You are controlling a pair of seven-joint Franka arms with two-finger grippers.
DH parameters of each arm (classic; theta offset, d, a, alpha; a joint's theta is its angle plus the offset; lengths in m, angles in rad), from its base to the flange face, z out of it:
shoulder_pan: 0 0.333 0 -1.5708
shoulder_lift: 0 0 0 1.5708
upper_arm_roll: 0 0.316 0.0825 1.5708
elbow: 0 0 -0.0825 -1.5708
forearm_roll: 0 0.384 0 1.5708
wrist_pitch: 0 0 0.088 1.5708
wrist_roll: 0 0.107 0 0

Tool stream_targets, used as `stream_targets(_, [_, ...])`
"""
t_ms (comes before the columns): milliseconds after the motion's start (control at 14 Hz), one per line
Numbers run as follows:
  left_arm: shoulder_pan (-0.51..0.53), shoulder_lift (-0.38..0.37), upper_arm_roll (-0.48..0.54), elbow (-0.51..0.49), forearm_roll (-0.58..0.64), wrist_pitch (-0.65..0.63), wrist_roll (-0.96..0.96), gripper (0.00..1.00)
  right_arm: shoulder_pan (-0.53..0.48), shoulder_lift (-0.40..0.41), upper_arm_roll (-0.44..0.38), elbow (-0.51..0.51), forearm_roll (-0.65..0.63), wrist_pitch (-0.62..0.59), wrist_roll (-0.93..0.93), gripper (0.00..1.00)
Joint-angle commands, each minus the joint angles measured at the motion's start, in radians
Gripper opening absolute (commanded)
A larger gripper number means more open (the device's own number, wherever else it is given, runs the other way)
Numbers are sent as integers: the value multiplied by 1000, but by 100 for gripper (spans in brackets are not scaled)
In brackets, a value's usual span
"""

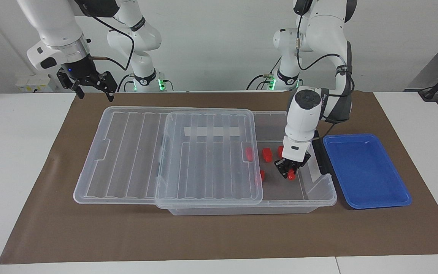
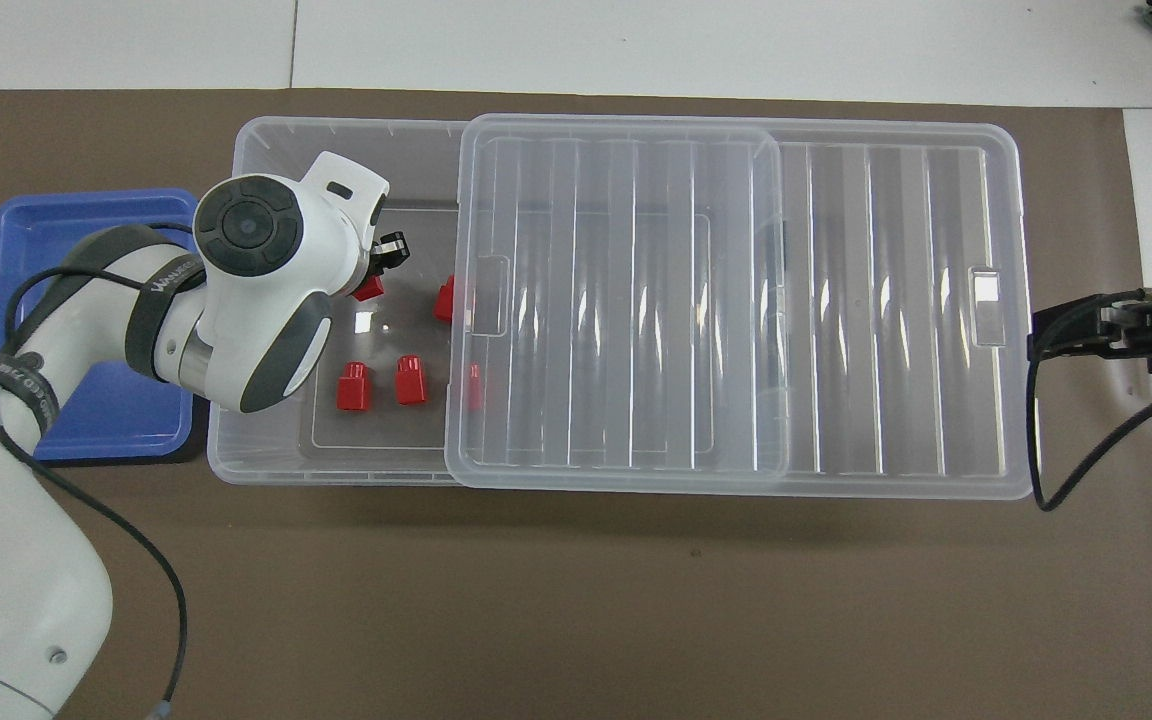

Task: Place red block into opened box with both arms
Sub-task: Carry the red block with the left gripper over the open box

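Observation:
The box point(image 1: 319, 198) is a clear bin, and its ribbed lid point(image 1: 135, 152) is slid toward the right arm's end, leaving the other end uncovered. My left gripper point(image 1: 288, 172) reaches down into that uncovered end, shut on a red block point(image 1: 291, 175) low over the box floor. From overhead the same block point(image 2: 369, 290) peeks out under the left gripper point(image 2: 381, 270). My right gripper point(image 1: 95, 95) waits open and holds nothing, over the mat by the lid's end point(image 2: 1046, 335).
Several more red blocks lie in the box point(image 2: 266, 445), two in the uncovered part point(image 2: 352, 386) point(image 2: 410, 380) and others at the edge of the lid point(image 2: 736, 300). A blue tray point(image 1: 363, 171) sits on the brown mat beside the box's latch end.

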Motion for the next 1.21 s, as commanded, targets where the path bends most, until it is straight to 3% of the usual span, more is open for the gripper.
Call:
stream_targets(0, [-16, 5, 13, -49, 41, 82, -49, 17, -7, -21, 2, -25, 6, 5, -6, 100])
stream_targets(1143, [8, 65, 36, -91, 124, 237, -66, 17, -7, -30, 4, -37, 3, 5, -13, 100])
